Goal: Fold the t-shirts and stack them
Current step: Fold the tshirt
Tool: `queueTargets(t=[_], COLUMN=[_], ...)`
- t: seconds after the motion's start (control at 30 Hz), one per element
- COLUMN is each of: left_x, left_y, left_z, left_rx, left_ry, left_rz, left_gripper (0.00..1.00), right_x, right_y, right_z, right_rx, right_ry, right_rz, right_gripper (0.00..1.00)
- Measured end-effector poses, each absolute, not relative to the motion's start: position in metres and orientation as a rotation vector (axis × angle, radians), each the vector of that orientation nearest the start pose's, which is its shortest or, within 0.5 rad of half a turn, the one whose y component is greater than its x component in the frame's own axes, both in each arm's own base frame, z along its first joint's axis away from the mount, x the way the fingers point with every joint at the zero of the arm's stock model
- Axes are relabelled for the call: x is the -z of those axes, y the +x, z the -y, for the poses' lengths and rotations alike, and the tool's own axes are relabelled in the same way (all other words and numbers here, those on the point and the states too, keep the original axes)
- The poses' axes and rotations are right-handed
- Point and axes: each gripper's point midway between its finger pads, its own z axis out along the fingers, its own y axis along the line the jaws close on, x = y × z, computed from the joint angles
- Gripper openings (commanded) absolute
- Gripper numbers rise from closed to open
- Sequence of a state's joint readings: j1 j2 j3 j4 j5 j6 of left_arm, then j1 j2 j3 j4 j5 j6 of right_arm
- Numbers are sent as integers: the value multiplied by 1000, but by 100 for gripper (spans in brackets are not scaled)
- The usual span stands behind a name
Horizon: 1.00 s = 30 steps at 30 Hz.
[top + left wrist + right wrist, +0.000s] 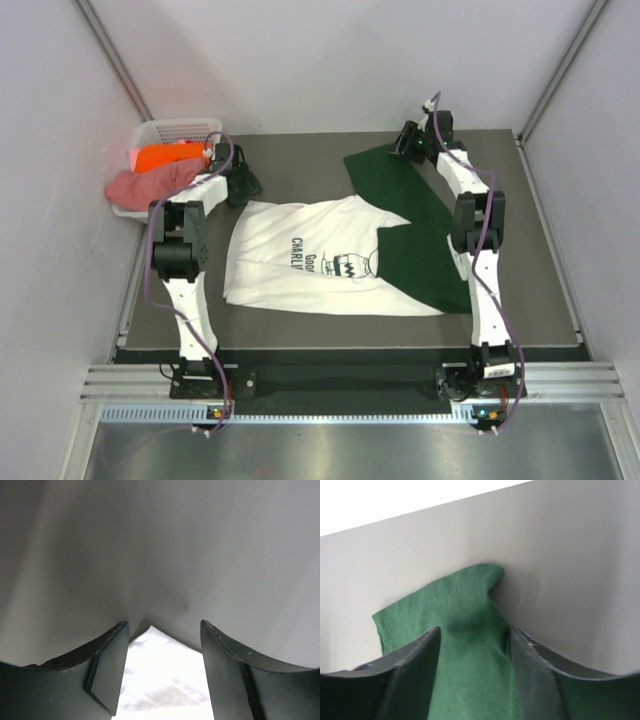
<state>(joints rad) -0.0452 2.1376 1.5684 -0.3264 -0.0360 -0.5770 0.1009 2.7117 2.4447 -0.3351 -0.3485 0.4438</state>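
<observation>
Dark table mat [530, 250]: white t-shirt [300, 265] lies spread mid-table, 0 folds finished by my read; right gripper [472, 630] is closing on its far green sleeve [465, 600]; left gripper [240, 185] at far-left corner, grip unclear. Still queued: orange t-shirt [168, 156], pink t-shirt [145, 185] in far-left basket [180, 126].

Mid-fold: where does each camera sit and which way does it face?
Top external: above and behind the bases, looking down on the table; left arm, right arm, the white-and-green t-shirt and the basket show.
Left wrist: on the left arm, facing along the left fingers at pale cloth.
Right wrist: on the right arm, facing along the right fingers at the green sleeve between them.
Shared: top and right wrist both show that sleeve.
</observation>
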Motion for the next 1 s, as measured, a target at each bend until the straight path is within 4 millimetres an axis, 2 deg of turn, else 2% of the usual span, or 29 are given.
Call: queueTargets(t=[0.03,0.1,0.13,0.2,0.37,0.53,0.77,1.0], left_x=[-38,-38,-38,-38,-37,-38,-38,-38], left_y=[528,526,526,525,521,521,520,514], left_z=[39,38,39,38,36,36,37,39], left_rx=[227,230,232,233,238,242,242,260], left_ry=[-666,-664,-662,-661,-662,-654,-642,-623], left_rz=[-2386,-2386,-2386,-2386,-2385,-2382,-2388,-2393], left_gripper=[64,64,63,61,59,64,59,70], right_x=[-53,-51,-48,-44,-38,-39,-39,-39], right_y=[671,671,671,670,671,665,663,662], right_z=[-146,-147,-147,-146,-140,-129,-125,-125], right_rx=[-694,-701,-703,-698,-653,-577,-550,-547], right_ry=[176,177,180,187,211,228,228,225], right_rz=[-2208,-2210,-2214,-2223,-2223,-2212,-2202,-2200], right_gripper=[43,28,14,0,0,0,0,0])
